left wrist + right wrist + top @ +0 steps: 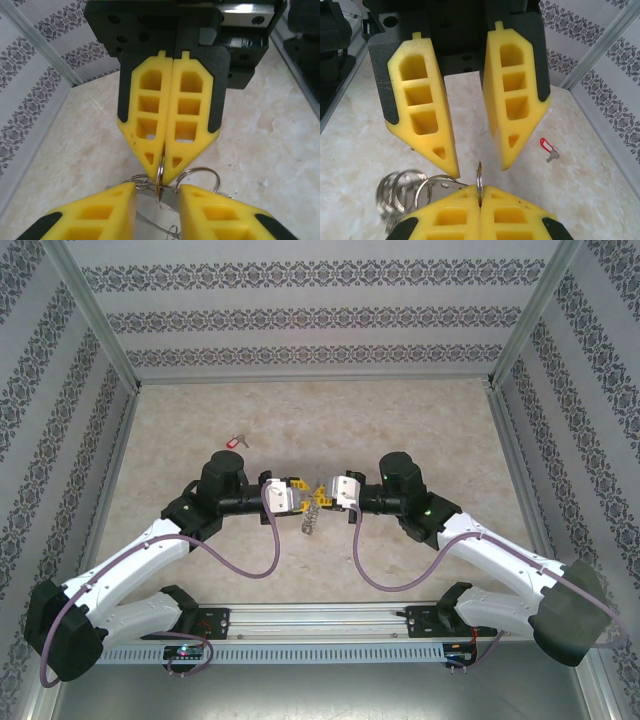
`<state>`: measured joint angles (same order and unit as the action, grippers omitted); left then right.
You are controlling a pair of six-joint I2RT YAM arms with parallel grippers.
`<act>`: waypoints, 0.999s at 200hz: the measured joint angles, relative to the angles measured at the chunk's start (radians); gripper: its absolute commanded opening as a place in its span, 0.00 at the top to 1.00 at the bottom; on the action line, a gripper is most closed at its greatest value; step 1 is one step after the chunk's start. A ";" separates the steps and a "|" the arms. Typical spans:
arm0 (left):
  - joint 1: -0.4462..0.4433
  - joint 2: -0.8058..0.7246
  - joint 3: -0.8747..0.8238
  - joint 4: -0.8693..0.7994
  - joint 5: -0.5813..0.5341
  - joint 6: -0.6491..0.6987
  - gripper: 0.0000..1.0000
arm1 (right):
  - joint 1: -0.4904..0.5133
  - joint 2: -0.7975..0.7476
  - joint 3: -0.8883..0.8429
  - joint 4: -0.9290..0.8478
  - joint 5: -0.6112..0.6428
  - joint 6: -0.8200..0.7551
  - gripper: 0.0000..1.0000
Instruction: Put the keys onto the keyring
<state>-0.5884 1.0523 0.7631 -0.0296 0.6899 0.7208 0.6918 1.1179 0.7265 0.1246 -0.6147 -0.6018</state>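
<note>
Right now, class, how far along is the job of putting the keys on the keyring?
Done: the right gripper is shut on the keyring, which already carries a bunch of silver rings. In hand: the left gripper faces it, open and holding nothing. Left: the red-headed key lies on the table, apart from both grippers, and has yet to be picked up and threaded on.

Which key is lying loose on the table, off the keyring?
The red-headed key, alone on the table; the silver rings hang bunched at the keyring.
</note>
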 measured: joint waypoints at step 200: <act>0.009 0.050 0.027 -0.006 0.059 -0.031 0.81 | -0.018 -0.001 0.000 0.024 -0.060 0.058 1.00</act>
<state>-0.5793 1.1027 0.7906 -0.0360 0.7486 0.6899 0.6735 1.1172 0.7265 0.1486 -0.6743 -0.5438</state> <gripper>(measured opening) 0.065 0.050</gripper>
